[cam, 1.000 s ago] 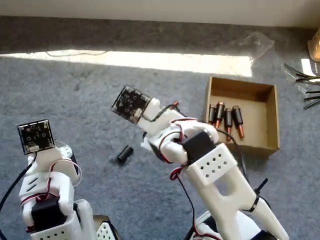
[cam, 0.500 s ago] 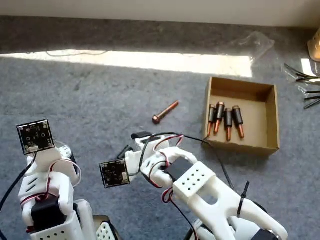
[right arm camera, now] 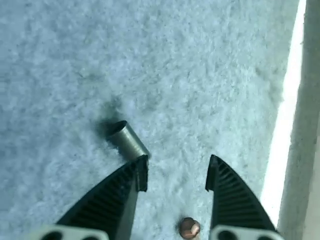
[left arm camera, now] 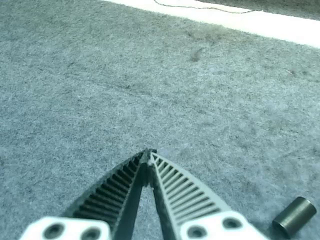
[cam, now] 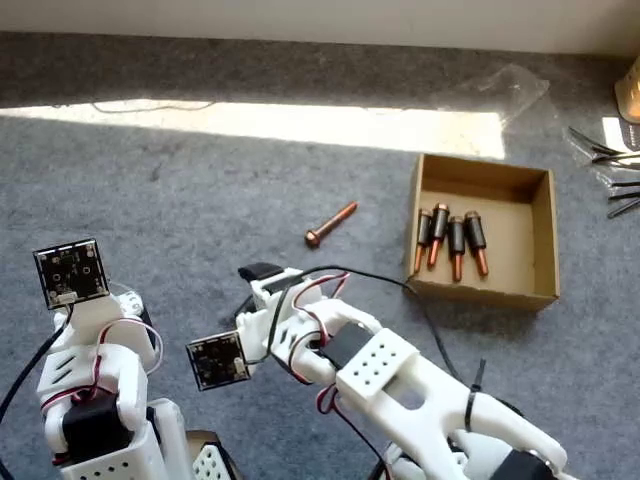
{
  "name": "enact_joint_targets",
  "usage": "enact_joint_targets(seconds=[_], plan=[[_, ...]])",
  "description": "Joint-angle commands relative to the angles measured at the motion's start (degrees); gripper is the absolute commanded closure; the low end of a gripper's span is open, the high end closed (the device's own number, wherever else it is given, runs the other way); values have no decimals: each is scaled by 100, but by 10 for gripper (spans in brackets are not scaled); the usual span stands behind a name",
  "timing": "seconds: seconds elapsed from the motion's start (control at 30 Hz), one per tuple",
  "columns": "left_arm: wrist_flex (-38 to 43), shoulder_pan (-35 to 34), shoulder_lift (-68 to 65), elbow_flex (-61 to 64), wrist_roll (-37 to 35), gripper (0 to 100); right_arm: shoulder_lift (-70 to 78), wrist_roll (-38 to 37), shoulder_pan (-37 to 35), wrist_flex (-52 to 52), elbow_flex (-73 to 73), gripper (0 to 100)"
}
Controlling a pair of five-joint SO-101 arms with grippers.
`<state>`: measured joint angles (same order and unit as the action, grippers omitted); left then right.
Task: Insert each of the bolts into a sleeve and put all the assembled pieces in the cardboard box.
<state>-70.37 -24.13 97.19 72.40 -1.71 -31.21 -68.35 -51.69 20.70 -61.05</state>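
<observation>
Over the last second the right arm has swung away from the bolt (cam: 332,223), which it was covering, and has come down low toward the near side of the surface (cam: 180,180). The bolt now lies bare on the grey surface, a little apart from the cardboard box (cam: 482,168). The left arm has not shifted.

The layout fits the task. Four assembled pieces (cam: 452,238) already lie side by side in the box, and one loose bolt and one loose sleeve (right arm camera: 128,141) are left outside it. The right arm appears to be going for the sleeve, so that the last pair can be joined.

The right end effector (right arm camera: 177,172) is about half open and holds nothing. In its wrist view the sleeve lies on its side just outside the gap, with its near end right at the tip of one finger. Whether the two touch I cannot tell. To take the sleeve, the arm will probably need a small sideways shift so that the sleeve falls between the fingers.

The left end effector (left arm camera: 149,155) is closed on nothing, its fingers pressed together, and it hangs over bare surface with the sleeve lying off to one side
</observation>
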Motion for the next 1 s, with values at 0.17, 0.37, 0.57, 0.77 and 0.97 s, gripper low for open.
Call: enact_joint_targets(seconds=[0.17, 0.37, 0.57, 0.77, 0.97], plan=[[62, -92, 22, -251, 44, 993, 1578, -62, -31, -242, 919, 826], [62, -92, 22, -251, 44, 993, 2105, -70, -31, -251, 1121, 826], [62, -92, 22, -251, 44, 993, 2826, -70, -31, -251, 1473, 848], [246, -92, 22, -75, 44, 993, 3327, -70, -31, -251, 1666, 990], [1204, -92, 22, 558, 44, 993, 3327, -70, 189, -242, 1657, 993]])
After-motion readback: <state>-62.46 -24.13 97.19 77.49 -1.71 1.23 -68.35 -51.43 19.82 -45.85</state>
